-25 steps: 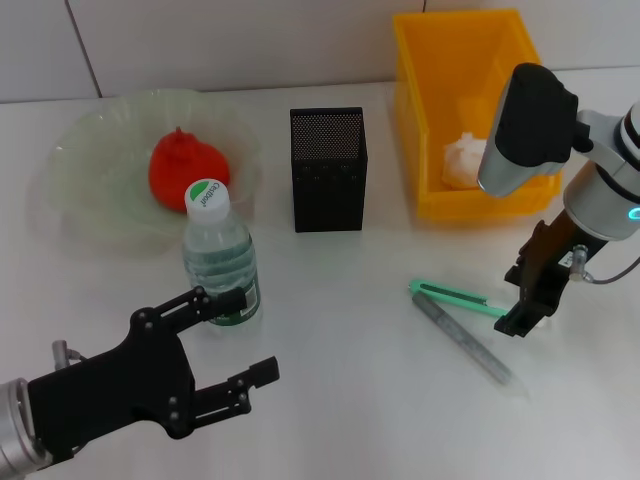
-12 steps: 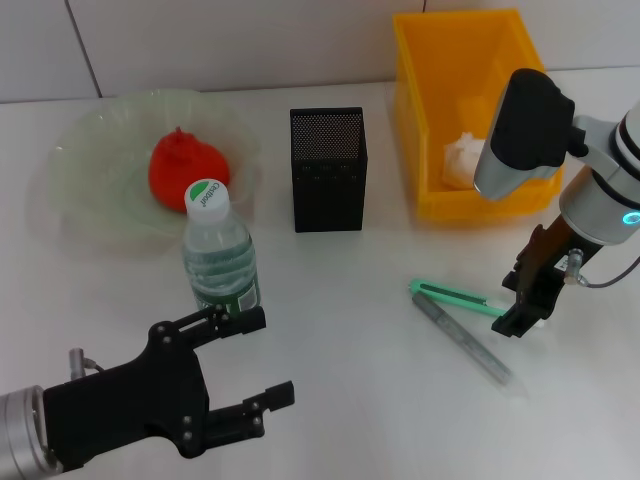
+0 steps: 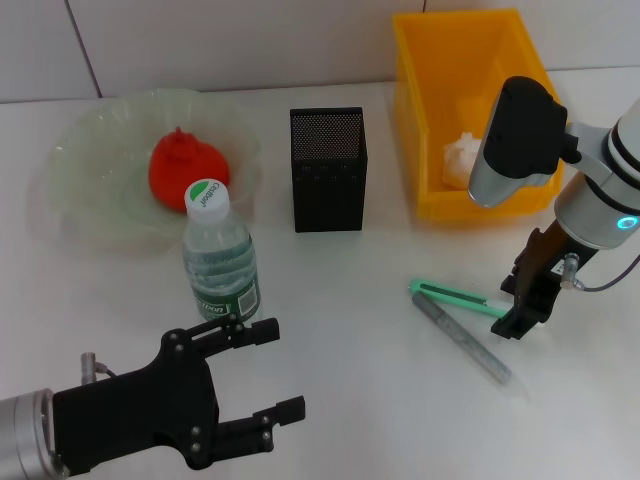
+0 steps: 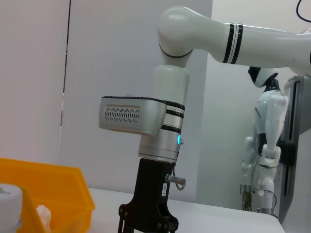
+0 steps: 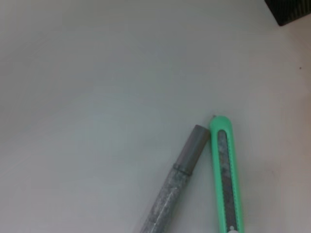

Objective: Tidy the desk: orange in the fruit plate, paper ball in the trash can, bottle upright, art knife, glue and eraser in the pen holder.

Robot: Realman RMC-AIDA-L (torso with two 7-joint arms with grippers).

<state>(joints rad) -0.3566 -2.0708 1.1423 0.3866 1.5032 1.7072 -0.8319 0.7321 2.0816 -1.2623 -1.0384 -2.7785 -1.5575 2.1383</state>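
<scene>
The black right gripper (image 3: 524, 318), partly open & closing (hard to see), is held over the near end of the green plastic art knife (image 3: 458, 297), by the grey glue stick (image 3: 462, 338). Left gripper (image 3: 268, 372) is spread wide near the clear upright bottle (image 3: 219, 260).

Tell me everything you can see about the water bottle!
The bottle is small, see-through plastic with ridges, a green label low down and a white cap with green print. It stands upright on the white table, just in front of the green glass fruit plate. Nothing holds it; the left gripper is open, nearer the camera.
</scene>
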